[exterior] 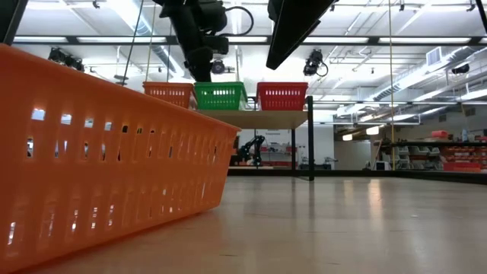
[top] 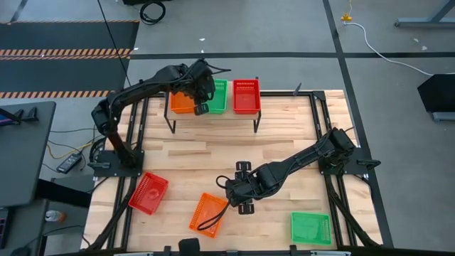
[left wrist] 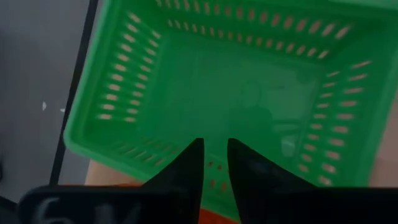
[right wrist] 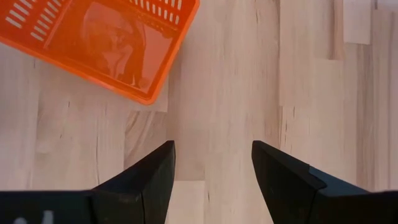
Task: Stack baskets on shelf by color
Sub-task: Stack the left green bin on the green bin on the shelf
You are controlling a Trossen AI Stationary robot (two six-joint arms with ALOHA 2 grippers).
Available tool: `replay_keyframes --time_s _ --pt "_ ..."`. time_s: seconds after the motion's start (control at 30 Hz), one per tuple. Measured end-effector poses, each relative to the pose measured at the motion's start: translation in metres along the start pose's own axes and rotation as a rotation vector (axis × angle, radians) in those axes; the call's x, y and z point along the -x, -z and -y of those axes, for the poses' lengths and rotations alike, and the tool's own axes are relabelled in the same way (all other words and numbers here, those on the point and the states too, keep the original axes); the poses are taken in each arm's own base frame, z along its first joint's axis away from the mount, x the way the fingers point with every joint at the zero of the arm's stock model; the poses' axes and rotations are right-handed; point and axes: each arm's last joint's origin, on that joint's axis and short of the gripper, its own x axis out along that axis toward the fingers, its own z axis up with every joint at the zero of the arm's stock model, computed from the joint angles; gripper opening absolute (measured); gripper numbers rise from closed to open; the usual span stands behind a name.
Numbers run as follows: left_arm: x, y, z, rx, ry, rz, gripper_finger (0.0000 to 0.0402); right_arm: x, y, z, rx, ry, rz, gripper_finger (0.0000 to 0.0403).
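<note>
Three baskets (top: 215, 96) abreast on shelf (top: 213, 117)

On the shelf (top: 213, 117), which stands at the surface's far edge, three mesh-walled baskets sit side by side along its plank top: an orange basket (top: 182, 102) at the left end, a green basket (top: 217, 96) in the middle, and a red basket (top: 247, 96) at the right end. Three more lie upright and open on the surface: a red one (top: 148, 193) skewed near the left edge, an orange one (top: 207, 213) tilted near the front edge, and a green one (top: 311, 228) toward the front right corner.
</note>
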Motion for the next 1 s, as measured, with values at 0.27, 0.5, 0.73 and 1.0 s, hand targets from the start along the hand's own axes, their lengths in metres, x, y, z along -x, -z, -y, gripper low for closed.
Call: replay_keyframes --time_s 0.27,0.5,0.73,1.0 --pt "0.001 -0.007 0.008 0.011 0.015 0.045 0.0077 0.000 0.000 0.000 -0.007 0.000 0.001 0.0219" --pt "0.004 -0.013 0.024 0.014 0.042 0.059 0.0078 0.000 0.000 0.000 -0.008 0.000 0.001 0.0219" --pt "0.006 -0.025 0.035 -0.005 0.035 0.142 0.0074 0.000 0.000 0.000 -0.011 0.000 0.001 0.0219" --pt "0.004 -0.033 0.034 -0.001 0.010 0.213 0.0071 0.000 0.000 0.000 -0.011 -0.001 0.001 0.0219"
